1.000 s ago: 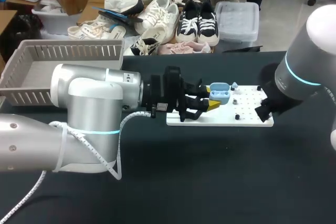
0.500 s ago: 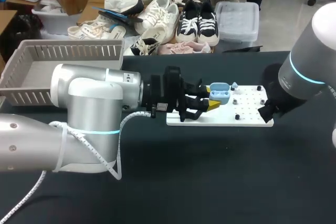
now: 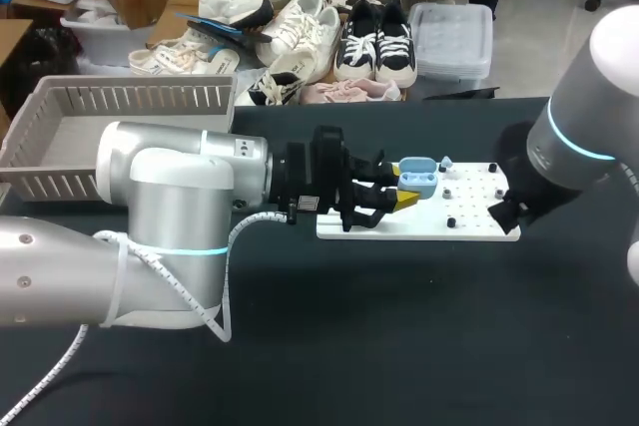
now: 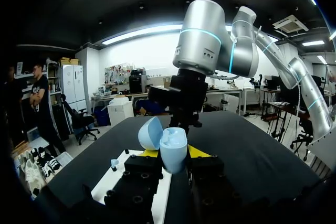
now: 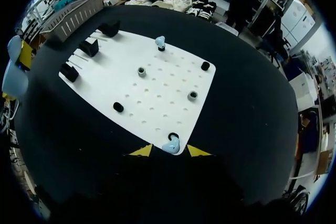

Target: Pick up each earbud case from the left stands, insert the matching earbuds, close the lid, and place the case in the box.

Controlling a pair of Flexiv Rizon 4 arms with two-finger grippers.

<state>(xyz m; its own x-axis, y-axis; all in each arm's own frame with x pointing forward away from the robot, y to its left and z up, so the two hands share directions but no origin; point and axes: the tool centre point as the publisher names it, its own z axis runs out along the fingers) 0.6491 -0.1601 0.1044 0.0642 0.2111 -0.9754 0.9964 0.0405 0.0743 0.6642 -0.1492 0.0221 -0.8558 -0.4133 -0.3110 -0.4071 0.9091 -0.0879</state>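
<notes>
The pale blue earbud case [image 4: 173,150] is up off the table, clamped between the two yellow-tipped fingers of the left gripper [image 3: 401,197], one finger pressing on each side of it. Its lid [image 4: 150,132] stands open, tipped back to one side, and the hollow of the case faces up. From above, the case hangs over the left half of a white board [image 5: 163,85] that lies flat on the black table [image 3: 399,326]. At the board's edge nearest the right arm [image 3: 574,137], a small blue earbud [image 5: 171,147] sits on a dark peg. The right gripper [image 5: 169,151] is low over it, its fingers spread with one yellow tip on each side of the earbud and a gap on both sides, so it is not gripping anything. A second blue earbud [image 5: 160,41] stands on a peg at the opposite edge of the board, well apart from the first. A few more short pegs [image 5: 192,96] are dotted across the board between them, and three black stands [image 5: 89,48] line the end nearest the left arm. A grey slatted basket [image 3: 120,97] sits at the far left corner of the table, well apart from the board.
</notes>
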